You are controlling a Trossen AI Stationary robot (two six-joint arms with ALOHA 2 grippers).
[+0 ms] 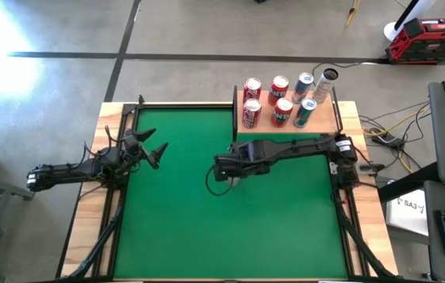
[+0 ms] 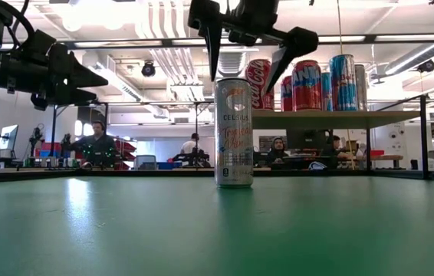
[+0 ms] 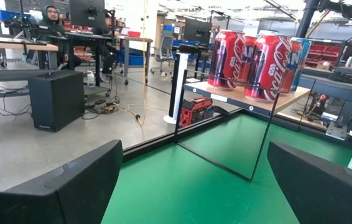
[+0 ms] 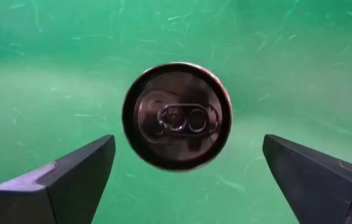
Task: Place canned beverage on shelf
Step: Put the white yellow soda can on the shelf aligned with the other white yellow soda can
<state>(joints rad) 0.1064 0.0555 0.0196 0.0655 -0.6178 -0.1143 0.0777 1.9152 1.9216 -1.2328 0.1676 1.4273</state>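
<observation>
Right gripper (image 2: pixel 249 50) hovers, fingers wide, above the upright can (image 2: pixel 234 133); left gripper (image 1: pixel 157 152) waits aside, fingers wide.

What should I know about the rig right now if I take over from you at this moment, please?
Right gripper: open, hovering directly above the slim silver can, not touching it.
Left gripper: open, empty, waiting at the table's left side.
The can stands upright on the green table.
Shelf: already holds several cans at the far right corner.
Left to do: descend, grasp, lift, place on shelf.
</observation>
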